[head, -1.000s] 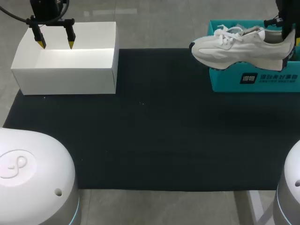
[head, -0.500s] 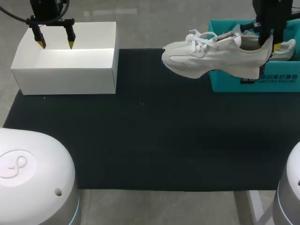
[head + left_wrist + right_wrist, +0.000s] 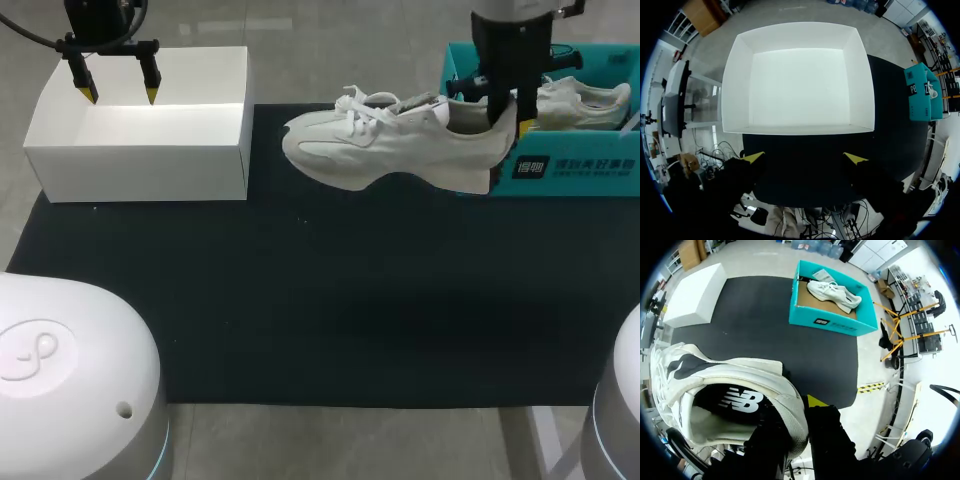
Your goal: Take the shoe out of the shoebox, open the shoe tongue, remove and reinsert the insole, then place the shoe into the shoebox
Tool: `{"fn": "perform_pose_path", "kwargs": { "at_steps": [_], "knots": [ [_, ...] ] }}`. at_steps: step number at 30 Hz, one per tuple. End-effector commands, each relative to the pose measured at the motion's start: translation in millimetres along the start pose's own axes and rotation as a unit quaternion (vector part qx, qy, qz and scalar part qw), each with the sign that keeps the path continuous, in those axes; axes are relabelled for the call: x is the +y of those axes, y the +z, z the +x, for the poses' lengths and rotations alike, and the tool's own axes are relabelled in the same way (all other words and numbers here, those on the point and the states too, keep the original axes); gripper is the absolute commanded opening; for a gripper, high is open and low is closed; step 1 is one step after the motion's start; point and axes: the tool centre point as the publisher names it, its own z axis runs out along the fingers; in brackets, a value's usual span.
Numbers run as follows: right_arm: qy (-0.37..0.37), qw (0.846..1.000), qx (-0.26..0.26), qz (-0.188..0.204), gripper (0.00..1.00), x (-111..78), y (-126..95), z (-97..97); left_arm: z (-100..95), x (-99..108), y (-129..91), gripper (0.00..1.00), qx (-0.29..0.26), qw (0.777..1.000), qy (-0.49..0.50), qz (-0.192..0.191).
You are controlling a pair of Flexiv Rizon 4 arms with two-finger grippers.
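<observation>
My right fingers (image 3: 496, 108) pinched the heel of the white shoe (image 3: 390, 150) and held it in the air over the black mat (image 3: 330, 300), toe toward the white box (image 3: 140, 165). Behind the heel sat the teal shoebox (image 3: 590, 178) with a second shoe (image 3: 580, 100) inside. My left fingers (image 3: 150, 80) hung spread above the white box.

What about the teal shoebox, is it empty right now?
No, a second white shoe lies inside the teal shoebox; the right gripper holds the other shoe outside it.

Shoebox (image 3: 560, 185) partly behind shoe (image 3: 380, 150), far end off head view
</observation>
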Motion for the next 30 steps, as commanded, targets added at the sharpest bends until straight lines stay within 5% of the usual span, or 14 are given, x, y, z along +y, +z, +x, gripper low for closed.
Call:
{"fn": "perform_pose_path", "kwargs": {
  "at_steps": [1,18,30],
  "knots": [
    [0.002,1.0,-0.008,0.013,0.0,10.1,-1.5,16.6,-0.3,0.0,-0.3,1.0,0.0,1.0,0.0,-0.001],
    [0.002,1.0,-0.008,0.013,0.0,10.1,-1.5,16.6,-0.3,0.0,-0.3,1.0,0.0,1.0,0.0,-0.001],
    [-0.011,0.999,-0.02,0.023,0.0,-8.7,67.3,46.2,-0.3,0.0,-0.3,1.0,0.0,1.0,0.0,-0.001]
  ]
}}
